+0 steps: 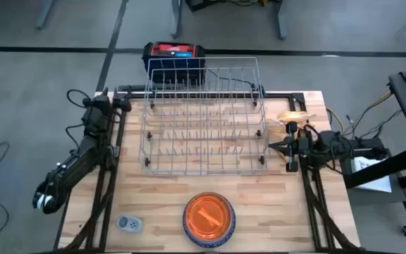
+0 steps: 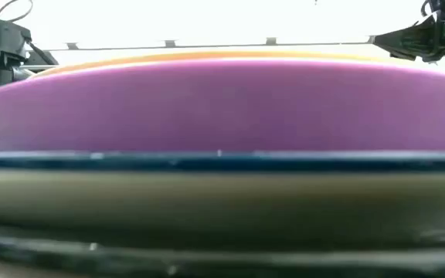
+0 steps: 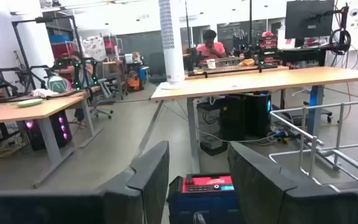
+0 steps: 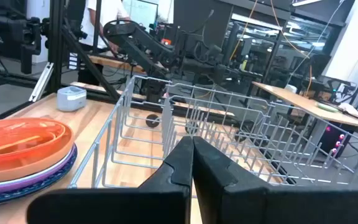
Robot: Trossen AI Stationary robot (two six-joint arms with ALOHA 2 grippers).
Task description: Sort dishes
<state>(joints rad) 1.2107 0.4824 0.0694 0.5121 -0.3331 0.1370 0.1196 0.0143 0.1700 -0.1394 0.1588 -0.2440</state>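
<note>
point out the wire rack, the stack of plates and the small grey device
wire rack (image 1: pixel 203 134), high view, on the middle of its wire floor
stack of plates (image 1: pixel 208 219), high view, on the orange top dish
small grey device (image 1: pixel 129 224), high view, on its top face

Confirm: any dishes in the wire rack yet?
No. The wire rack stands bare; the plate stack sits on the table in front of it.

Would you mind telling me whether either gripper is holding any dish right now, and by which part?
Nothing is held. The left gripper is open and empty; the right gripper is shut on nothing beside the wire rack. The stack of dishes sits untouched.
</note>
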